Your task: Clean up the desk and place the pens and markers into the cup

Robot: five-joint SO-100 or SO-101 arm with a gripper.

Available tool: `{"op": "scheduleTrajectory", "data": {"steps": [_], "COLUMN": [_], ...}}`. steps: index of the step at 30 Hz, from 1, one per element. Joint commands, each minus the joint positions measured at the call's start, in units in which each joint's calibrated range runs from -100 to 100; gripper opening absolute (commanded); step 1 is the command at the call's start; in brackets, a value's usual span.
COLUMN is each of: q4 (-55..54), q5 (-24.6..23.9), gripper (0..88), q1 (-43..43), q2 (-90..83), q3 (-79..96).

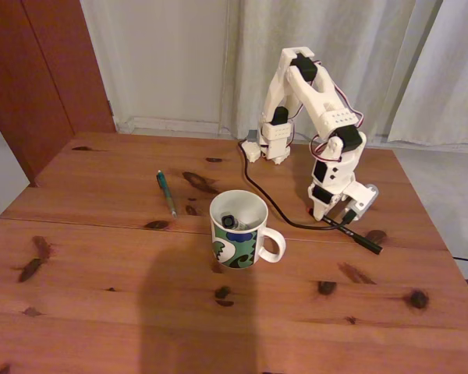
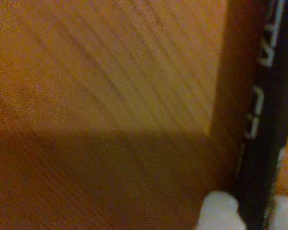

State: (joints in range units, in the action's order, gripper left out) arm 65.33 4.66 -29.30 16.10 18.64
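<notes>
On the right of the desk (image 1: pixel 101 296) lies a thin black pen (image 1: pixel 357 238) with a red end, slanting toward the front right. My gripper (image 1: pixel 326 218) points down onto its red end. In the wrist view the black pen (image 2: pixel 266 120), with white lettering, runs up the right side between two white fingertips (image 2: pixel 216 211) that press against it, so my gripper (image 2: pixel 252 213) is shut on it. The pen still looks level with the wood. The cup (image 1: pixel 238 245) stands mid-desk, handle to the right, with a black-capped marker (image 1: pixel 231 221) inside. A green pen (image 1: pixel 166 192) lies left of the cup.
A black cable (image 1: pixel 261 191) snakes from the arm's base (image 1: pixel 274 144) across the desk behind the cup toward the gripper. A dark shadow falls over the front of the desk. Curtains hang behind, and the desk's right edge is close to the pen's tip.
</notes>
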Motion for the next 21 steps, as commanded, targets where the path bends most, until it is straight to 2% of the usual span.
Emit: {"op": "scheduleTrajectory", "data": {"steps": [1, 6, 21], "q4": [-1.6, -6.0, -8.8], "q5": [0.0, 0.4, 2.1], "gripper": [0.7, 0.7, 0.8], "q1": [0.7, 2.4, 8.4], "q2": [-2.1, -7.6, -27.6], "q3": [-1.1, -0.4, 7.7]}}
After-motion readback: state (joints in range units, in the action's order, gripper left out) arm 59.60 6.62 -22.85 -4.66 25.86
